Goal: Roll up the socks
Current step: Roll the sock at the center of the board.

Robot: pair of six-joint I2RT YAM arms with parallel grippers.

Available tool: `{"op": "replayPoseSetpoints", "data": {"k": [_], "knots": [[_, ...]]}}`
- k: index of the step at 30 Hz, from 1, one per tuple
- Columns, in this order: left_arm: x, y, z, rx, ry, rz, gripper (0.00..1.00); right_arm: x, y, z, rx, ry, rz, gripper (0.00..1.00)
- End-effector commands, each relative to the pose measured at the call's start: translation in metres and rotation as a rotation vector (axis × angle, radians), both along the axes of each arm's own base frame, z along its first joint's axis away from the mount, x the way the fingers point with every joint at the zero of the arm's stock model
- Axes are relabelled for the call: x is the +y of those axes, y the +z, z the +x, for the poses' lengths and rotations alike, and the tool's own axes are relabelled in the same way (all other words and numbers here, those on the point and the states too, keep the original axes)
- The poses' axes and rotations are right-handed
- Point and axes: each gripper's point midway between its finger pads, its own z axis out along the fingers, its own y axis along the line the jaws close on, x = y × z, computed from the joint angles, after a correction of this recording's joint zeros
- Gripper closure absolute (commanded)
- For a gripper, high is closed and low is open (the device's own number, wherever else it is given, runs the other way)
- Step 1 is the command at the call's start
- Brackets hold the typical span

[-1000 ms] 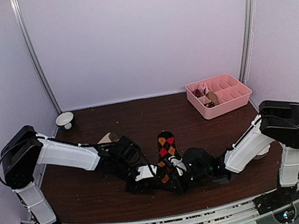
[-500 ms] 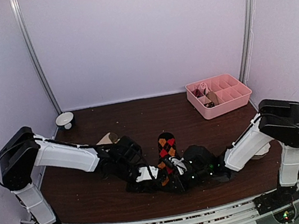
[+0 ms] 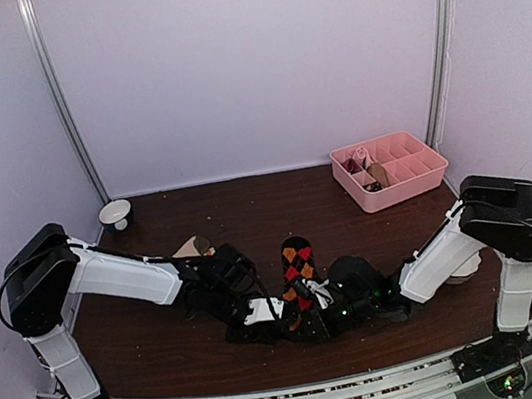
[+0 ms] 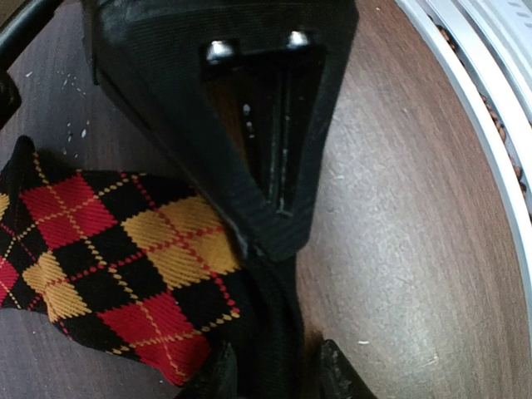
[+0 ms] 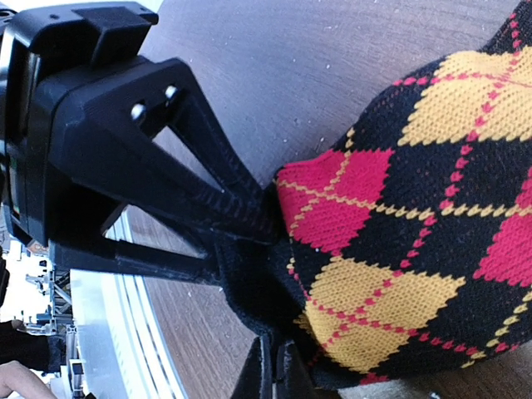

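The black sock with red and orange diamonds (image 3: 297, 258) lies lengthwise at the table's middle front, toe pointing away. My right gripper (image 5: 278, 376) is shut on its black cuff edge (image 5: 249, 291), fingertips pressed together. My left gripper (image 4: 278, 378) faces it across the same cuff (image 4: 278, 332). Its fingers (image 4: 218, 378) straddle the black band, still open, with a sliver of table showing at the right finger. From above, both grippers (image 3: 286, 310) (image 3: 315, 305) meet at the sock's near end. A tan piece (image 3: 192, 245), apparently the other sock, peeks out beside the left arm.
A pink divided tray (image 3: 427, 177) holding small items stands at the back right. A white bowl (image 3: 116, 214) sits in the back left corner. The table's metal front rail (image 4: 499, 91) runs close behind the grippers.
My left gripper's jaws have narrowed around the cuff and it has stayed in place. The right gripper stays shut on the sock.
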Motion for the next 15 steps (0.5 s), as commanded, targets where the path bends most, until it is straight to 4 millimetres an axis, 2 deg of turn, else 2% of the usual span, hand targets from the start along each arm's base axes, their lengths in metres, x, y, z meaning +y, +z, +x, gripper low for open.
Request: {"op": "replayPoseSetpoints", "data": {"k": [1, 5, 11, 13, 15], "knots": [[-0.007, -0.001, 0.005, 0.009, 0.02, 0.014, 0.77, -0.003, -0.006, -0.003, 0.028, 0.007, -0.009, 1.0], [-0.005, -0.006, 0.002, 0.046, 0.022, 0.044, 0.96, -0.005, -0.005, -0.002, 0.02, -0.005, -0.006, 1.0], [0.001, -0.008, -0.005, 0.105, 0.029, 0.087, 1.0, -0.008, -0.006, 0.003, -0.007, -0.025, -0.025, 0.99], [0.006, -0.007, -0.011, 0.18, 0.044, 0.113, 1.0, -0.015, -0.006, 0.009, -0.081, -0.055, -0.065, 0.91], [0.008, -0.004, -0.014, 0.266, 0.066, 0.12, 1.0, -0.027, -0.001, 0.017, -0.228, -0.092, -0.145, 0.75]]}}
